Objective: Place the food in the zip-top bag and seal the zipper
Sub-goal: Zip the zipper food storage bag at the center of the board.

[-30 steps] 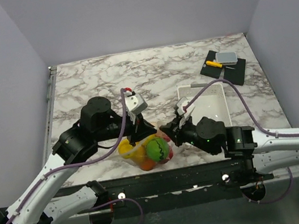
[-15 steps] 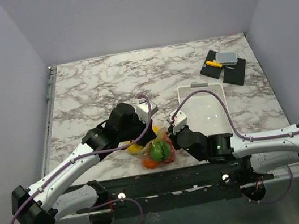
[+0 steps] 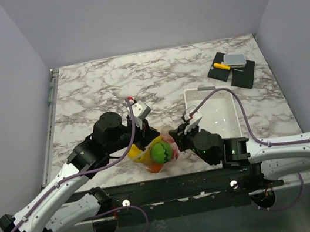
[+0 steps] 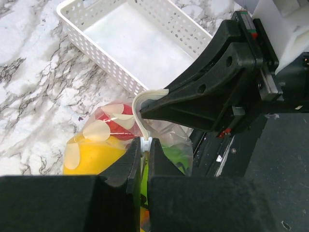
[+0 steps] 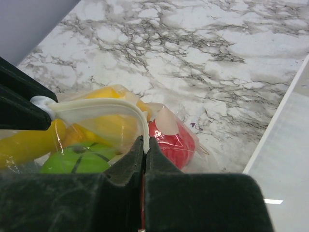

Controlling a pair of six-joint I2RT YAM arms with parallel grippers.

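From above, the zip-top bag [image 3: 160, 156] sits near the front edge of the marble counter [image 3: 96, 84] and holds the food [image 3: 161, 150]. The left end effector [image 3: 149, 137] and right end effector [image 3: 175, 136] meet over its top, and a white basket [image 3: 189, 93] lies just to the right. The left wrist view shows the left jaws pressed together on the zipper [image 4: 137, 108], a pale strip arching across to the right tip. The right wrist view shows the right jaws likewise clamped on that strip, above red, yellow and green pieces.

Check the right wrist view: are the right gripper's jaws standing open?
No, the right gripper is shut on the pale zipper.
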